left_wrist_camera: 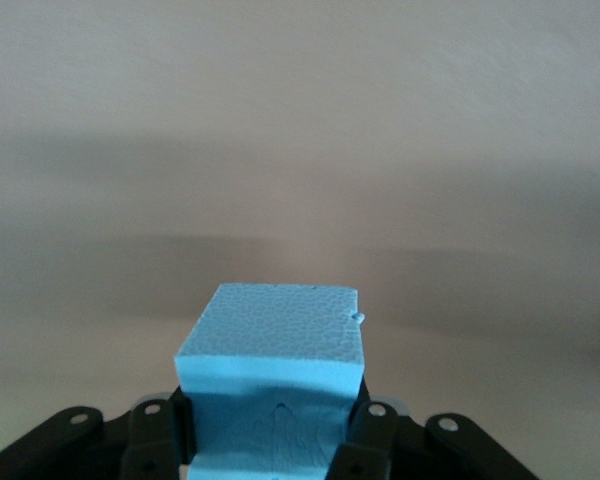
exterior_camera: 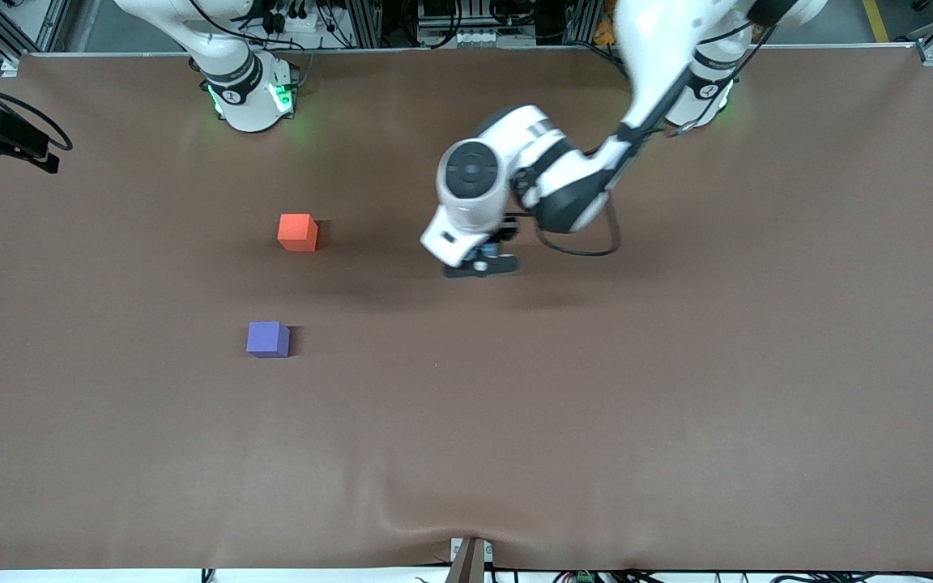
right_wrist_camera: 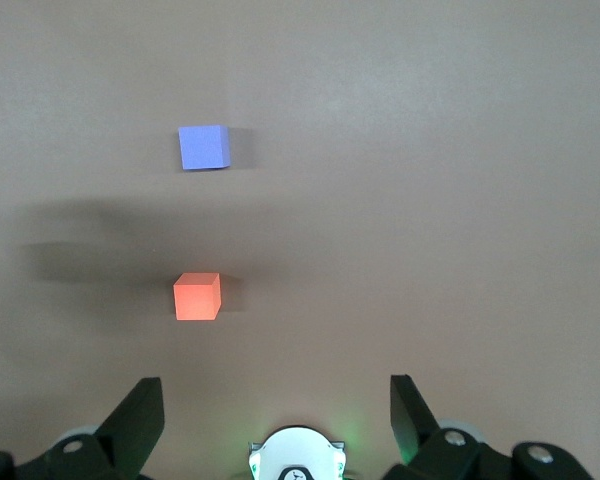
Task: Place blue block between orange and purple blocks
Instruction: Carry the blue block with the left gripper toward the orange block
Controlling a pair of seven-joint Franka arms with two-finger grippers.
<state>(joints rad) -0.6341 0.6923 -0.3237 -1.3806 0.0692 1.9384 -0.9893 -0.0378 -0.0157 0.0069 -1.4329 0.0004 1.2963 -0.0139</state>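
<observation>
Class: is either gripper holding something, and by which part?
The left gripper holds the blue block by two opposite side faces. The right gripper is open and holds nothing.

open gap between orange block [exterior_camera: 298, 232] and purple block [exterior_camera: 268, 339], nothing between

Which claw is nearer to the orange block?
Left. The left claw, holding the blue block, is above the table, some way from the orange block. The right claw waits high above its base.
</observation>
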